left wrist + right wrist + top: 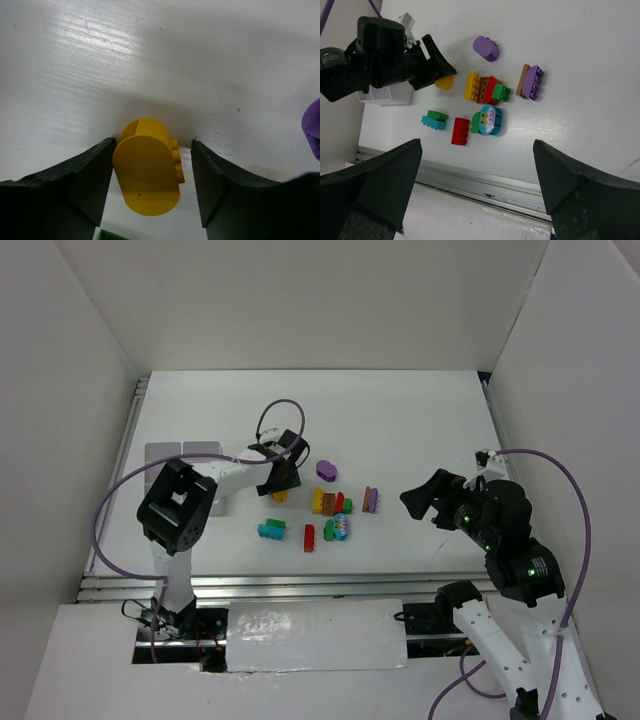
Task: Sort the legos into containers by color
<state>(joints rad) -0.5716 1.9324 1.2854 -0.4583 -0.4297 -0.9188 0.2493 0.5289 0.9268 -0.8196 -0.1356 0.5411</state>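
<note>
My left gripper [279, 480] is low on the table, its fingers open around a yellow oval lego [147, 172]; the left finger is at the brick's side and the right one stands a little apart. The yellow lego also shows in the top view [280, 497] and the right wrist view [445, 82]. The white tray [165, 453] lies left of it, mostly hidden by the left arm. Other legos lie to the right: a purple oval [326, 470], a yellow-red-green cluster [330, 503], a purple-orange pair [370, 500], a teal-green pair [271, 529], a red brick [309, 537], a teal oval [340, 528]. My right gripper [425, 498] is open, empty, held high.
White walls enclose the table on three sides. A metal rail [300, 585] runs along the near edge. In the left wrist view a purple lego's edge [312, 127] shows at far right and a green one [112, 235] at the bottom.
</note>
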